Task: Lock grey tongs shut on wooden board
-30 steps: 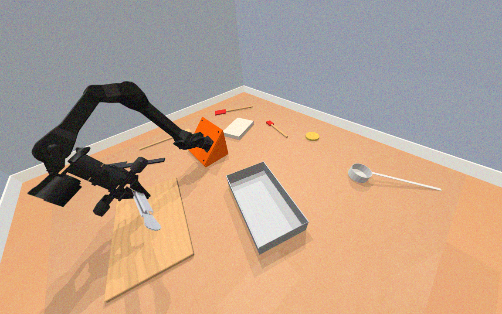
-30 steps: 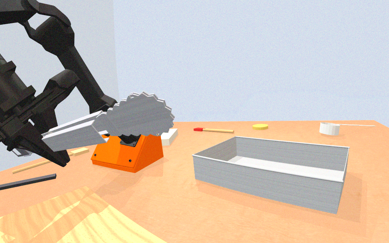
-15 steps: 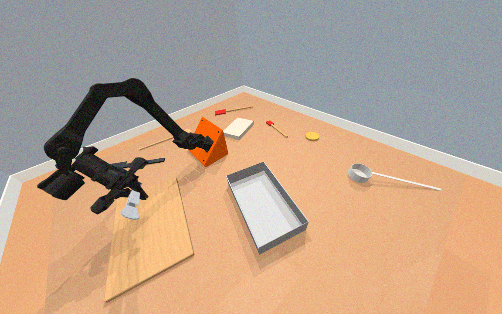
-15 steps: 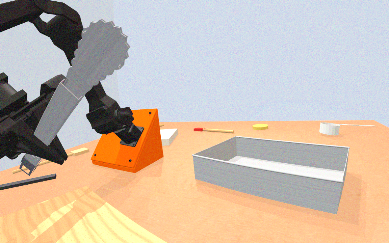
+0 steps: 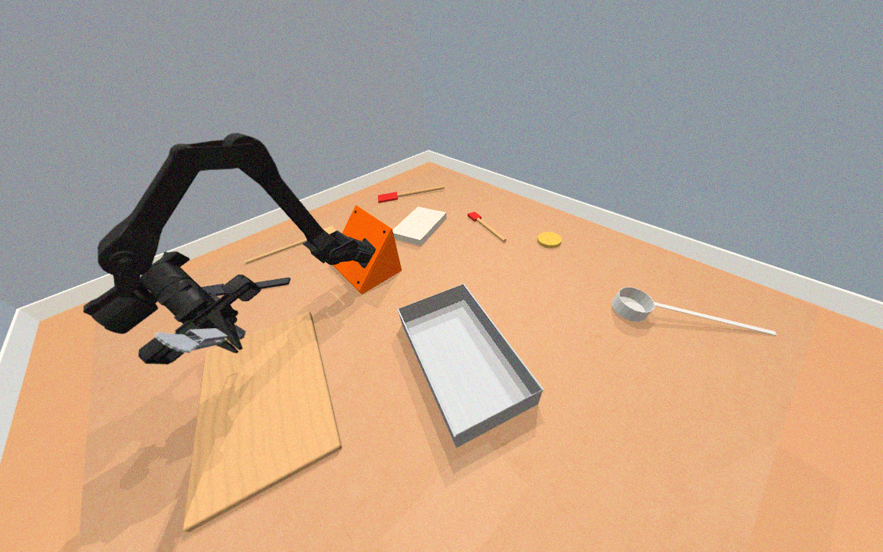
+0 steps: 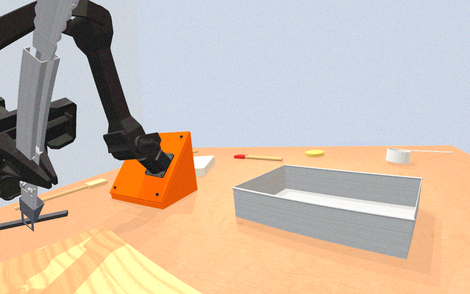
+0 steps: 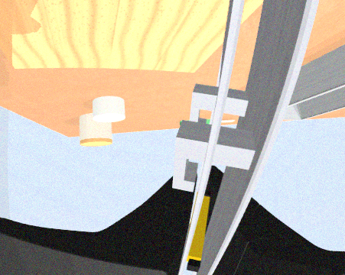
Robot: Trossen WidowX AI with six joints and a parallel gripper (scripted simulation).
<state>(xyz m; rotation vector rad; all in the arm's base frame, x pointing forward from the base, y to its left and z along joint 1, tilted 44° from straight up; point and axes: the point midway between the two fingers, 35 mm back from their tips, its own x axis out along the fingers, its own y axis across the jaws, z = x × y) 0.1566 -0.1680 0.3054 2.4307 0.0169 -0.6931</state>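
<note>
The grey tongs [image 5: 191, 340] [image 6: 30, 109] [image 7: 279, 57] are in the air, held by my gripper [image 5: 237, 348] [image 6: 52, 181] [image 7: 198, 173], which is shut on them. In the exterior view they stand nearly upright, scalloped tips up and cut off by the frame's top, hinge end down. Their two arms lie close together; whether the lock is engaged cannot be seen. In the wrist view a yellow part shows between the arms. The wooden board [image 5: 266, 412] [image 6: 120, 270] [image 7: 122, 38] lies below. The roasting tin [image 5: 500, 424] [image 6: 320, 223] stands right of it, without the tongs.
An orange wedge [image 5: 386, 264] [image 6: 182, 182] carries the arm's base behind the board. A dark bar-shaped tool [image 5: 273, 282] [image 6: 52, 216] lies beyond the board. A white block [image 5: 419, 225], red-headed tools, a yellow disc [image 5: 549, 239] [image 6: 314, 153] and a long-handled cup [image 5: 631, 306] [image 6: 397, 156] lie farther off.
</note>
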